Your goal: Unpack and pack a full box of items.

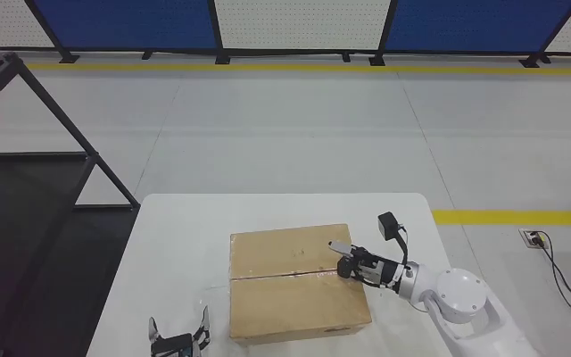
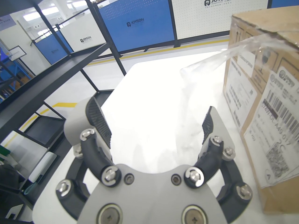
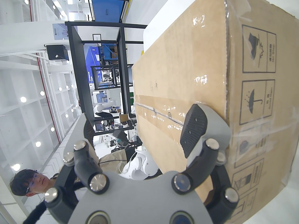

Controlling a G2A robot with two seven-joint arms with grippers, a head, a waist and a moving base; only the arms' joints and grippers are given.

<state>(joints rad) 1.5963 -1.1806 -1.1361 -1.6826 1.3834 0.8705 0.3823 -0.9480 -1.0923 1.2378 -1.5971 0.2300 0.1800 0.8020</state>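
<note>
Closed cardboard box (image 1: 299,281) near the middle of the white table (image 1: 178,232), top flaps meeting along a taped seam (image 1: 294,265) running from side to side.

Right hand (image 1: 342,257) above the box's top at the right end of the seam, just inside the edge. Opened wide, nothing between the fingers. Seen from the right wrist, one padded finger (image 3: 193,129) close over the cardboard beside the seam; impossible to tell whether touching or just apart. On the box's right side face, printed handling symbols (image 3: 258,71) under clear wrap.

Left hand (image 1: 178,326) low at the near edge of the table, just beside the box's near left corner and apart from it. Also spread wide and holding nothing, with bare table showing between the pads (image 2: 98,120).

From the left wrist, a loose strip of clear tape (image 2: 210,57) sticking out from the box's upper edge over the table, and white shipping labels (image 2: 275,117) stuck on the left side face.

Black shelf rack (image 1: 53,178) on the floor beside the table's left end.
</note>
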